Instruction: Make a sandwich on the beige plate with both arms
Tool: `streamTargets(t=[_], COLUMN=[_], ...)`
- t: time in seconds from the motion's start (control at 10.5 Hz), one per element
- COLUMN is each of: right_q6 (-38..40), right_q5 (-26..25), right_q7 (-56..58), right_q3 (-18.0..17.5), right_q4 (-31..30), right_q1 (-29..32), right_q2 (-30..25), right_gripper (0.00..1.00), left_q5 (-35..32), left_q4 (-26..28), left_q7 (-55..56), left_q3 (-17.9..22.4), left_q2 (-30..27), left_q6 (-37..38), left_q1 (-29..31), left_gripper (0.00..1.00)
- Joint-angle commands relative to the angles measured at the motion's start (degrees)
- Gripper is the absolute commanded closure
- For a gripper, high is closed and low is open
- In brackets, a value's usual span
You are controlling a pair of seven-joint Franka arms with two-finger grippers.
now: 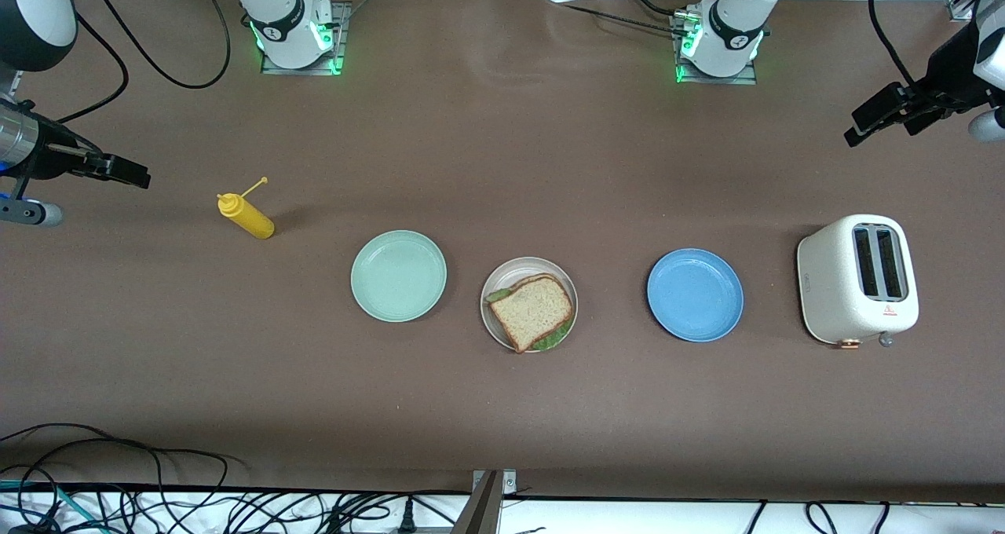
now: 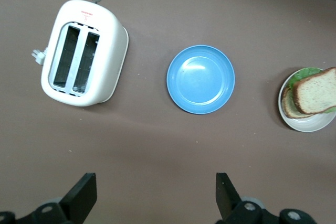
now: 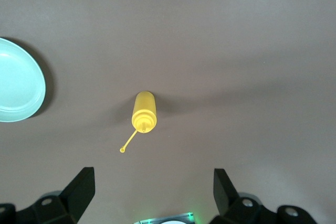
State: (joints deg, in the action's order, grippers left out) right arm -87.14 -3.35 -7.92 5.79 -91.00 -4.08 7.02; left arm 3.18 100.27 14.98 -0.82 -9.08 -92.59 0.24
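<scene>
The sandwich (image 1: 532,312), two brown-crusted bread slices with green lettuce showing at the edges, lies on the beige plate (image 1: 510,275) in the middle of the table. It also shows in the left wrist view (image 2: 315,95) on the plate (image 2: 307,126). My left gripper (image 1: 856,129) is open and empty, raised over the left arm's end of the table; its fingers stand wide apart in the left wrist view (image 2: 155,195). My right gripper (image 1: 129,174) is open and empty, raised over the right arm's end of the table, and also shows in the right wrist view (image 3: 152,192).
A mint-green plate (image 1: 398,276) and a blue plate (image 1: 695,294) lie bare on either side of the beige plate. A white toaster (image 1: 857,279) stands toward the left arm's end. A yellow squeeze bottle (image 1: 247,215) stands toward the right arm's end. Cables run along the table's front edge.
</scene>
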Motion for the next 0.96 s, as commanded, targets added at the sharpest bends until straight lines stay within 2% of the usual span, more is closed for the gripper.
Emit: streamTargets(t=[0.0,0.1,0.19,0.38,0.86], right_q6=[1.18,1.45,1.62,1.98,0.66], right_q5=[-0.43,0.18,0.97,4.22,4.32], right_q7=[-0.35,-0.08,-0.34,0.01,0.01], right_q3=[-0.61,-0.61,-0.61,-0.08,-0.08], right_q4=[-1.02,-1.02,-1.02,-0.93,0.21], right_q1=[0.47,0.56,0.47,0.65,0.91], right_q2=[-1.57,-1.57,-1.57,-1.65,-0.52], right_gripper=[0.00,0.00,0.00,0.00,0.00], left_q5=[-2.91,-5.79,-7.03,-6.87,-3.36], left_q4=[-5.76,-8.66,-9.21,-9.39,-9.39], left_q7=[0.49,0.31,-0.12,-1.96,-1.27], left_q3=[-0.95,-1.46,-1.73,-1.73,-1.99], left_q2=[3.78,5.45,5.99,6.26,6.09], left_q6=[3.54,6.43,7.68,8.04,8.74], left_q1=[1.33,1.51,1.43,1.51,2.22], left_gripper=[0.00,0.00,0.00,0.00,0.00])
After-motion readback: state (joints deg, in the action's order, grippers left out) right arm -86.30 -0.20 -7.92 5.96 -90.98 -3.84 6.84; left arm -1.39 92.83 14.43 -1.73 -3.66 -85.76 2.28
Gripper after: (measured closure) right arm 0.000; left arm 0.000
